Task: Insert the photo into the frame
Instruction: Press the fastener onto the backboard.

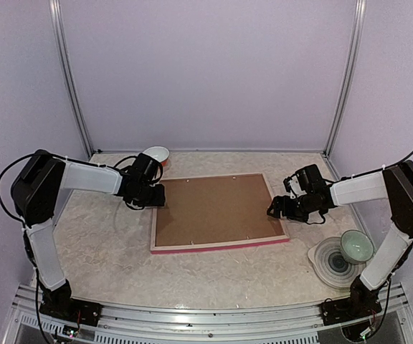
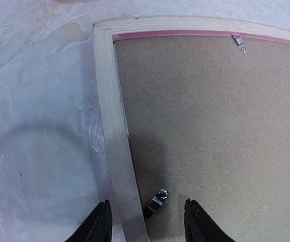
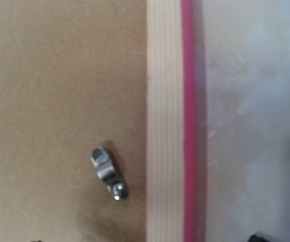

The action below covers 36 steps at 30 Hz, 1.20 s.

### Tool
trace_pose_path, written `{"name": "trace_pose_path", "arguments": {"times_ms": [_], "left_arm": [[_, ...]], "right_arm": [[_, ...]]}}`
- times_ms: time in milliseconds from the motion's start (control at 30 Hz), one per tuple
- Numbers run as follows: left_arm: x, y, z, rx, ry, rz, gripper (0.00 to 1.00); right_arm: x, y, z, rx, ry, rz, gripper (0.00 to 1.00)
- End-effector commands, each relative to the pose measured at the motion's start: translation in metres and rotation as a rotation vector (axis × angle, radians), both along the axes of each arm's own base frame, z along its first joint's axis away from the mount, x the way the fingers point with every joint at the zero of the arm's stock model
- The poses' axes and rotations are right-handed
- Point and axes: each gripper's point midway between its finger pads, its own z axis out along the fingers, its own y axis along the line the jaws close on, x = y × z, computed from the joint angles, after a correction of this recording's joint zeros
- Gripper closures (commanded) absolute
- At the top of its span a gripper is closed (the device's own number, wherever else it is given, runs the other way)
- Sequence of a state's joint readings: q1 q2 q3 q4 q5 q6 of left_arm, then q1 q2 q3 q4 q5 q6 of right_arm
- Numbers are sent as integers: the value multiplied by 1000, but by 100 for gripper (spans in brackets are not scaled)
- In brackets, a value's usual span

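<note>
Both left jaws and right jaws spread | frame (image 1: 221, 245) holds backing board (image 1: 217, 208) | green bowl (image 1: 355, 246) on plate (image 1: 327, 264)

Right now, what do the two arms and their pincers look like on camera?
Both the left arm and right arm have white link covers between bulky black joint housings, and stand on black bases. Thin black cables loop off each elbow. The left pincer and right pincer are all black. The left wrist view shows two dark, tapered fingers.
</note>
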<state>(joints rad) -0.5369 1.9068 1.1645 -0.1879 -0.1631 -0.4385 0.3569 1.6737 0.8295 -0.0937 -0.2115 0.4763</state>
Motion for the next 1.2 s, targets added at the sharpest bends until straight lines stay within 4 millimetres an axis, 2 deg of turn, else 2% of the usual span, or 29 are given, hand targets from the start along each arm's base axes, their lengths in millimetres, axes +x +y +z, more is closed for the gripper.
{"name": "trace_pose_path", "arguments": {"times_ms": [0,200,567,833,1067,1167], "left_arm": [[-4,4,-9,95,15,-6,50],[-5,6,-14,101,24,-5,51],[-2,21,-27,107,33,37,63],[-2,24,-33,106,42,45,71],[-2,24,-27,94,31,48,72],[-2,20,-20,62,17,45,65]], "right_arm": [[4,-4,-1,-14,8,-8,12],[4,-4,-1,-14,9,-7,12],[3,-4,-2,-13,8,-7,12],[2,-5,-3,-13,9,-7,12],[2,-6,-3,-18,6,-9,12],[3,-7,1,-24,-3,-11,12]]}}
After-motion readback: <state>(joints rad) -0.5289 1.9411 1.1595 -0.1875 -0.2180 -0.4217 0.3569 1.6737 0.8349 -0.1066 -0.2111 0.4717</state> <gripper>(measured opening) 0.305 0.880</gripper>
